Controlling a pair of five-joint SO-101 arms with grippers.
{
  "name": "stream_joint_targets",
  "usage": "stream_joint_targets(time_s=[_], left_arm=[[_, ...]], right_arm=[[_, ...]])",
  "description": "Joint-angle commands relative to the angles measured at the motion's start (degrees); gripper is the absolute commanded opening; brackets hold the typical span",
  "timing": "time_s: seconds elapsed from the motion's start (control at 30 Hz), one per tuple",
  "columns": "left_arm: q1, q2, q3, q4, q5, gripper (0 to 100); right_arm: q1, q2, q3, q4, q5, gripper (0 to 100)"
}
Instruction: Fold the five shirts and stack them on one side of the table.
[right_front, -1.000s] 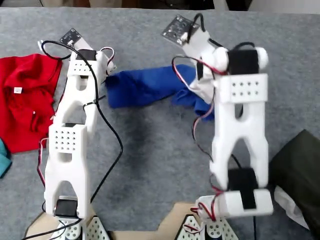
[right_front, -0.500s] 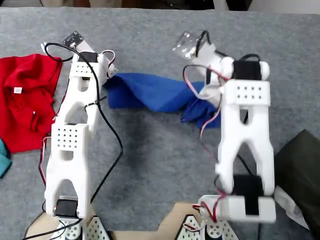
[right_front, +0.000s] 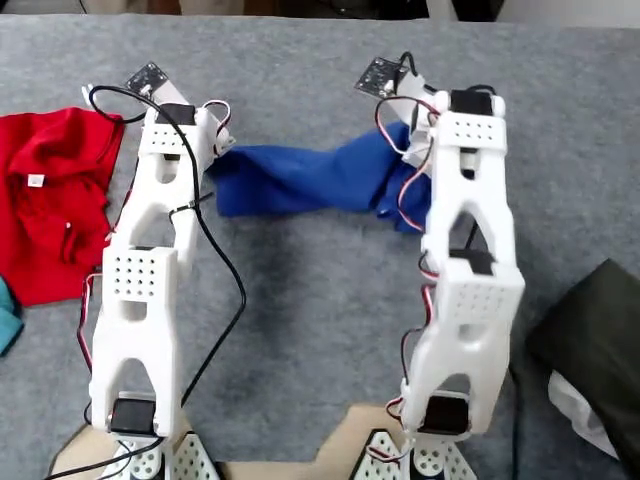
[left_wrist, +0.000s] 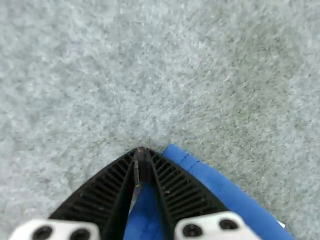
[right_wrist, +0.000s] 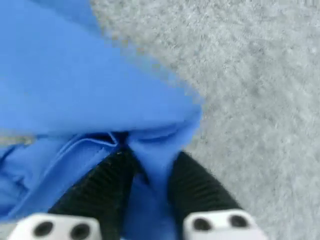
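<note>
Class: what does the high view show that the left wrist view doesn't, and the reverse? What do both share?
High view: the red shirt, a dark garment at the right edge, and both arms at the blue shirt's ends. Left wrist view: the left gripper shut on the shirt's hem. Shared: blue shirt, grey table.

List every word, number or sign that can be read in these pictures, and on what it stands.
No text can be read here.
The white tag on the red shirt: too small to read.
The blue shirt and the grey table cover: no print visible.
</note>
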Motion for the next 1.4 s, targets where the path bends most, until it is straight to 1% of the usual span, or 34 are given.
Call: stream_joint_targets(time_s=[0.0, 0.1, 0.23, 0.37, 0.57, 0.63, 0.8, 0.87, 0.97, 1.1, 1.37], left_arm=[[0.1, -0.8, -3.0, -0.6, -0.4, 2], [0.1, -0.8, -3.0, -0.7, -0.4, 2], [0.2, -0.8, -3.0, -0.7, -0.4, 2], [0.2, -0.8, -3.0, -0.7, -0.4, 2], [0.2, -0.8, -3.0, -0.7, -0.4, 2], [0.4, -0.8, -3.0, -0.8, -0.4, 2], [0.6, -0.8, -3.0, -0.7, -0.4, 2], [0.5, -0.8, -3.0, -0.7, -0.4, 2], [0.6, -0.8, -3.0, -0.6, -0.4, 2], [0.4, -0.8, -3.0, -0.6, -0.4, 2], [0.4, -0.8, -3.0, -0.7, -0.4, 2]], right_arm=[[0.8, 2.9, -11.8, 4.5, 1.8, 26.0], [1.6, 3.9, -19.4, 9.1, 2.1, 31.4], [3.2, 4.3, -28.5, 14.9, 2.1, 31.4], [3.6, 4.3, -34.1, 20.4, 2.1, 31.4], [0.7, 3.9, -39.7, 28.2, 0.7, 31.3], [-0.9, 3.9, -39.6, 28.7, -2.5, 30.8], [-5.5, 3.5, -31.3, 28.7, -9.3, 18.9], [-7.5, 3.1, -26.9, 28.7, -10.8, 17.0], [-8.8, 3.4, -24.0, 28.4, -11.7, 20.1], [-8.8, 5.1, -25.1, 28.2, -12.2, 24.1], [-6.0, 8.5, -32.0, 28.0, -10.7, 23.9]])
